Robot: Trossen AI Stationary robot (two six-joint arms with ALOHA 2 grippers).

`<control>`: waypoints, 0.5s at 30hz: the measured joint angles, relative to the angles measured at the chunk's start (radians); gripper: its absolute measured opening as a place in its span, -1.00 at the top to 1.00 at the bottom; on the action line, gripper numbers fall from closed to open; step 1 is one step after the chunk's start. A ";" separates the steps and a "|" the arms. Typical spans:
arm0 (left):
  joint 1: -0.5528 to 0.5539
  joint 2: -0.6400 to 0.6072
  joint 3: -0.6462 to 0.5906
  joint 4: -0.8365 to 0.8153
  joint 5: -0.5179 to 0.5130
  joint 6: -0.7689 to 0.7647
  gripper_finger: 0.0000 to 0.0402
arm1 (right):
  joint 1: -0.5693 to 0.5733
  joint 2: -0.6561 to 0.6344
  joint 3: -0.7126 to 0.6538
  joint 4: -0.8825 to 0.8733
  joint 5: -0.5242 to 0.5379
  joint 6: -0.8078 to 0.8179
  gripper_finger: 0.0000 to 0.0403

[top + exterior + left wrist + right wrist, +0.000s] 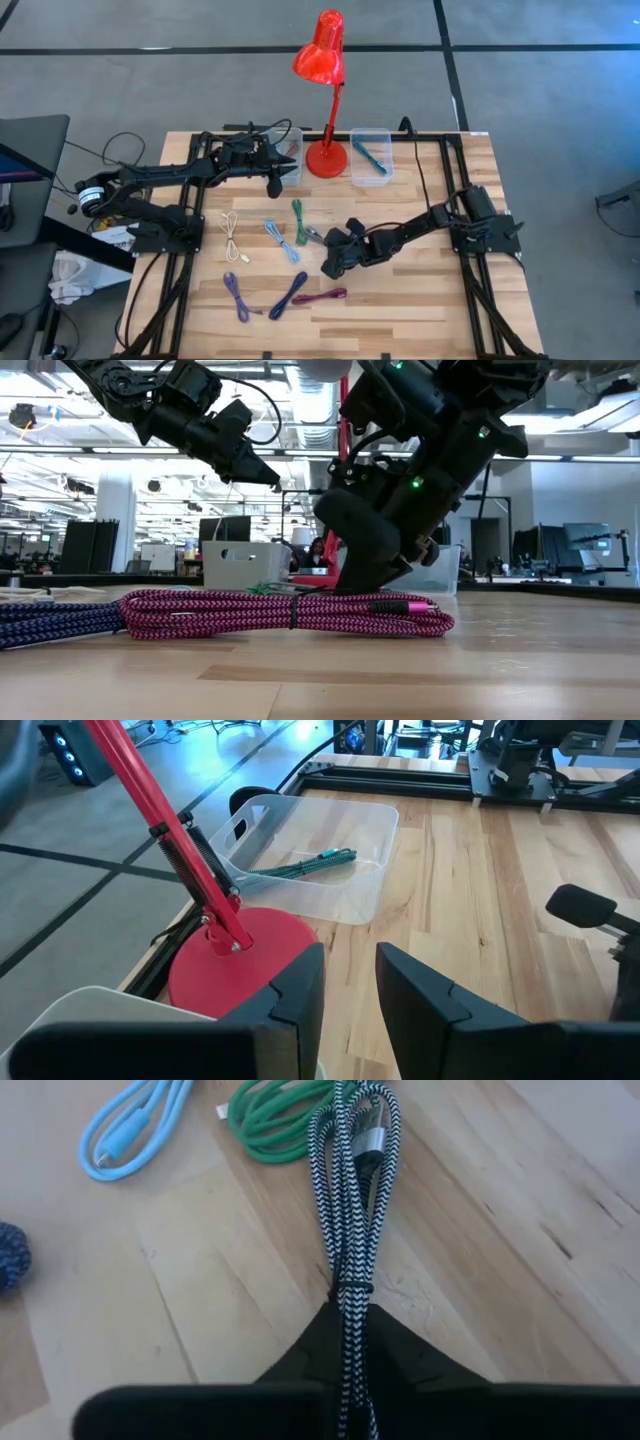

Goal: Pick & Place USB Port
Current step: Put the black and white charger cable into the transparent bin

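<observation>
1. The left gripper (274,186) hangs over the back left of the counter (400,310), beside the left bin (283,152); in its own wrist view its jaws stand part open with nothing between them, looking past the red lamp (325,100) toward the right bin (310,860), so this arm appears to be waiting

2. Loose on the counter, from left to right: a cream cable (232,235), a purple cable (238,297), a light blue cable (280,240), a dark blue cable (288,295), a green cable (299,222) and a magenta cable (320,297). None of these has been put away

3. The right gripper (335,262) is down at the counter's middle, just right of the green cable. Its jaws have closed to a narrow gap on the black-and-white braided cable (352,1230), pinching the bundle near one end, just behind its tie

4. That cable lies flat on the wood, not lifted as far as I can tell. Its long axis runs straight out from the jaws, and its far looped end, with a silver plug among the strands, points toward the green and light blue cables, touching or overlapping the green one

5. The right bin already holds one teal cable (305,865); the left bin holds a reddish one

6. My judgement: two cables are placed, this pick is just gripped, and its lift, carry to a bin and release remain, with six cables after it
</observation>
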 joint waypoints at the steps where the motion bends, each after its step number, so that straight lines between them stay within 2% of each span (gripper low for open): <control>1: 0.000 0.000 0.000 0.000 0.000 0.000 0.53 | 0.000 0.000 0.000 0.000 0.000 -0.001 0.90; 9: 0.000 0.000 0.000 0.000 0.000 0.000 0.53 | 0.016 -0.032 -0.003 -0.032 0.022 -0.040 0.94; 15: 0.000 0.000 0.000 0.000 0.000 -0.004 0.53 | 0.015 -0.131 -0.003 -0.121 0.112 -0.091 0.94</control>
